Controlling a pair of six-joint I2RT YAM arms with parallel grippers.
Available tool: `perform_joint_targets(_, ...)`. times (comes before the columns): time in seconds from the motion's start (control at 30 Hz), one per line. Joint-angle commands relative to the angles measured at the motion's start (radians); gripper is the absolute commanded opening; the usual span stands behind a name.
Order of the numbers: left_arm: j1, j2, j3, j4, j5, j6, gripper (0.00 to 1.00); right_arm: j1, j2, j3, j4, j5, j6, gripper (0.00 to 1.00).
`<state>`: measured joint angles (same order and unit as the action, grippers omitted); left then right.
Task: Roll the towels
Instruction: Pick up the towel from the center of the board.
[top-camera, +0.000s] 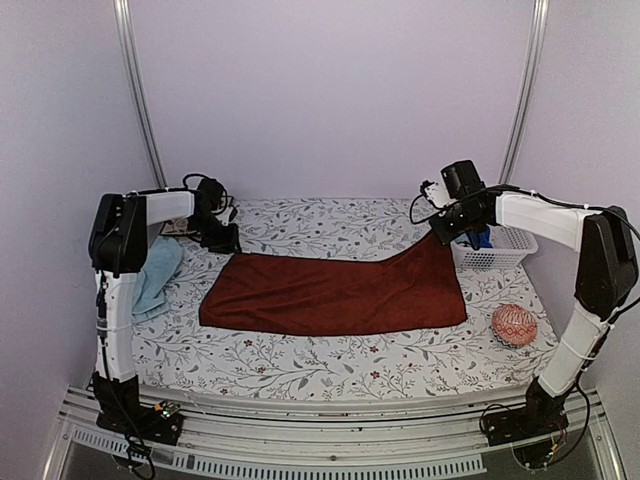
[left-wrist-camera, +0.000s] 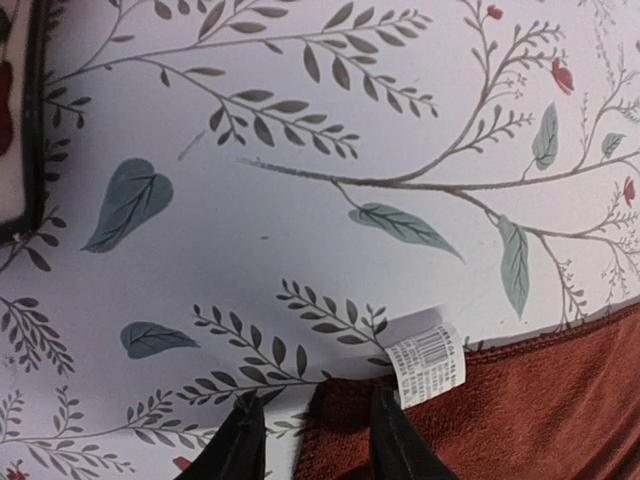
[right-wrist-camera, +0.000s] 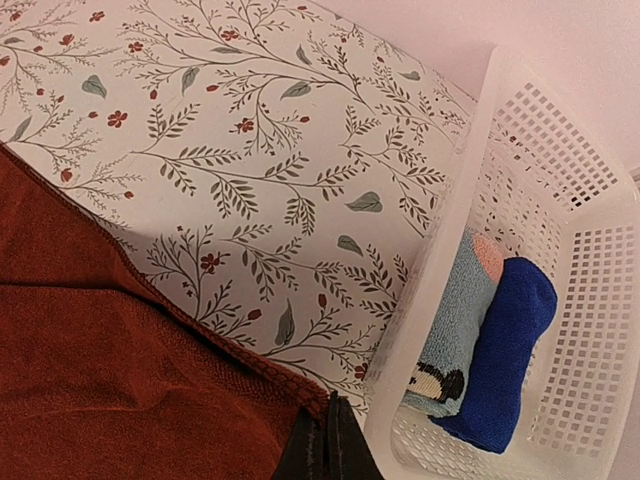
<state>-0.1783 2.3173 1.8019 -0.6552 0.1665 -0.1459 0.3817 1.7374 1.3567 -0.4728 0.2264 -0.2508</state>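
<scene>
A dark red towel (top-camera: 335, 292) lies spread on the floral table. My left gripper (top-camera: 222, 238) is open at the towel's far left corner; in the left wrist view its fingers (left-wrist-camera: 305, 440) straddle that corner (left-wrist-camera: 345, 420), beside a white label (left-wrist-camera: 427, 364). My right gripper (top-camera: 445, 232) is shut on the far right corner and holds it lifted off the table. In the right wrist view the closed fingertips (right-wrist-camera: 330, 445) pinch the red hem (right-wrist-camera: 250, 365).
A white basket (top-camera: 500, 250) at the far right holds a light blue roll (right-wrist-camera: 455, 330) and a dark blue roll (right-wrist-camera: 505, 350). A light blue towel (top-camera: 155, 275) lies at the left. A red-patterned ball (top-camera: 514, 325) sits at the right. A dark-framed object (top-camera: 180, 228) is behind the left gripper.
</scene>
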Motion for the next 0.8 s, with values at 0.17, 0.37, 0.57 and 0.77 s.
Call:
perform_joint_targets(0.17, -0.035, 0.015, -0.040, -0.015, 0.002, 0.034, 0.28, 0.006, 0.022, 0.022, -0.001, -0.007, -0.005, 0.02)
perform_joint_targets(0.37, -0.036, 0.016, -0.059, -0.017, 0.004, 0.037, 0.09, 0.005, 0.030, 0.028, -0.006, -0.009, -0.004, 0.02)
perform_joint_targets(0.57, -0.036, 0.013, -0.054, -0.001, -0.044, 0.022, 0.00, 0.005, 0.027, 0.030, -0.009, -0.014, -0.002, 0.02)
perform_joint_targets(0.77, -0.034, -0.047, -0.066, 0.101, -0.156, 0.006, 0.00, 0.008, 0.027, 0.031, 0.001, -0.054, 0.021, 0.02)
